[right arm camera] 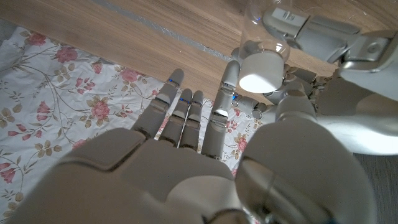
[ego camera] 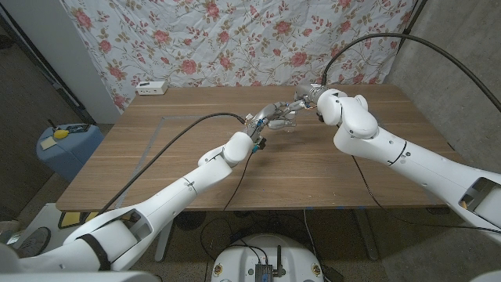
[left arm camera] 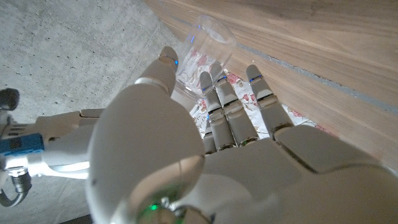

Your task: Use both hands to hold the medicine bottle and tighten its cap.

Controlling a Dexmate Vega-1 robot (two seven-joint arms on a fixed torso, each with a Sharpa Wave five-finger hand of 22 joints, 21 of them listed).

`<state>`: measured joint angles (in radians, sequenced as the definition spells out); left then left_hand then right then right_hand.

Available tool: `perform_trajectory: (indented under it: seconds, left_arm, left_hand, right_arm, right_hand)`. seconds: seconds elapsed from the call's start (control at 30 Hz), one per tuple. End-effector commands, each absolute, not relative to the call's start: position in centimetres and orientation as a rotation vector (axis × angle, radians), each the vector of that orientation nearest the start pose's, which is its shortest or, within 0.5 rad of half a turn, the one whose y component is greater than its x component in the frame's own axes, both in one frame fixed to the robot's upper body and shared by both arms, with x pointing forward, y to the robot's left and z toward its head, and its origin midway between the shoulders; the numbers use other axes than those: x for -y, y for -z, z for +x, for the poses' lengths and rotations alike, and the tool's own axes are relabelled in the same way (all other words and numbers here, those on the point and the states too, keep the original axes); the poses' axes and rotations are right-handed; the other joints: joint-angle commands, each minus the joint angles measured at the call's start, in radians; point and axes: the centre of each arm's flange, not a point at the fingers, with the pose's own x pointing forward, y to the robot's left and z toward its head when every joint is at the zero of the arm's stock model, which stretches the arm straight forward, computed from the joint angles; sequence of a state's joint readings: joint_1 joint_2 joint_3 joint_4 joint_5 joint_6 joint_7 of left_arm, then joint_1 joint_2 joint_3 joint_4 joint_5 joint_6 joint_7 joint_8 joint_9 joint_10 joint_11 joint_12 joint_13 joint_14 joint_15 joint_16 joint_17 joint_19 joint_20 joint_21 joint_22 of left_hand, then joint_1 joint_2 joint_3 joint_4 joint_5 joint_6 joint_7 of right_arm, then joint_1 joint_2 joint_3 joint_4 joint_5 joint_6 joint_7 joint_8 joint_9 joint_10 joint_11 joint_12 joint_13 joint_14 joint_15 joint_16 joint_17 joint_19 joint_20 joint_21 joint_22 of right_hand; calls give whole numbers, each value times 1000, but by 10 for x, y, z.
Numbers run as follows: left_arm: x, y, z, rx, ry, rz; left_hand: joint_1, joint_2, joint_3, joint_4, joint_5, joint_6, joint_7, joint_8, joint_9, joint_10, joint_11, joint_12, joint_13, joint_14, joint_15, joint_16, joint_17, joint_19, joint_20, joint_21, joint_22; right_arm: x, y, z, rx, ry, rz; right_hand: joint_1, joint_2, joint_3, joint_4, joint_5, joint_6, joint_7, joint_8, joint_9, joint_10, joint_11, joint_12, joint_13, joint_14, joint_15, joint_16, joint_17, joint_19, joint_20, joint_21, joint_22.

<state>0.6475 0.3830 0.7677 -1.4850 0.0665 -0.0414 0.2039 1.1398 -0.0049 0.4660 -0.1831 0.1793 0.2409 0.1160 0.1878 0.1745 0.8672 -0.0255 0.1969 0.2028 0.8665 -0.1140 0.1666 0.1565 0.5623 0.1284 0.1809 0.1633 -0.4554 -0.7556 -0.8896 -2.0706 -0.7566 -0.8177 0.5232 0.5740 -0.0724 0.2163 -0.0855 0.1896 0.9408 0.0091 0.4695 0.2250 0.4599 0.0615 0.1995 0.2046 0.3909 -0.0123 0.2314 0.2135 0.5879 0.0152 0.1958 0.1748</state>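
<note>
The medicine bottle is clear plastic with a white cap. It is held above the table's far middle, where both hands meet in the head view. My left hand grips the clear body between thumb and fingers. My right hand comes in from the other side and pinches the cap between its thumb and one finger, while its other fingers stay spread. In the head view the bottle is mostly hidden between the hands.
A small white box sits at the table's back left corner. A floral cloth hangs behind the wooden table. A blue bin stands on the floor to the left. Black cables trail from both arms.
</note>
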Motion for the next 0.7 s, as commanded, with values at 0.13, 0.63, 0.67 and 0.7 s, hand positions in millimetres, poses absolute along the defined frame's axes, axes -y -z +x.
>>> perform_trajectory:
  seconds: [0.13,0.63,0.67,0.7]
  left_arm:
    - [-49,-11,621,759,315,670]
    - [-51,-10,622,755,311,669]
    - [-51,-10,622,755,312,668]
    - [-52,-10,622,755,312,667]
  left_hand:
    - [2,11,42,31,7,-3,-4,-3,1,122,-114,5,1,12,-57,6,3,-5,-3,2,2]
    - [0,10,44,30,7,-5,-5,-3,1,120,-114,5,1,13,-57,5,3,-6,-3,2,2]
    - [0,10,45,30,7,-6,-4,-3,1,119,-114,4,1,13,-57,5,3,-7,-4,2,2]
    - [-1,10,45,31,7,-6,-4,-3,1,120,-114,5,1,13,-56,6,3,-7,-4,2,2]
  right_arm:
    - [146,-106,550,319,5,-1575]
    - [149,-117,549,296,-96,-1568]
    - [150,-118,549,292,-110,-1566]
    - [150,-119,549,288,-117,-1568]
  right_hand:
    - [-39,-16,-22,5,5,-79,22,-27,14,-33,9,-9,1,-26,14,-16,-1,-29,12,-6,2]
    - [-11,-1,-10,-31,16,-295,68,-122,18,-146,45,-18,5,-120,64,-43,-9,-111,40,-12,1]
    - [3,3,-3,-38,16,-308,64,-130,16,-158,49,-18,5,-131,70,-44,-10,-116,41,-11,0]
    - [14,7,2,-44,15,-321,62,-137,16,-170,50,-18,5,-139,74,-44,-10,-124,43,-12,0]
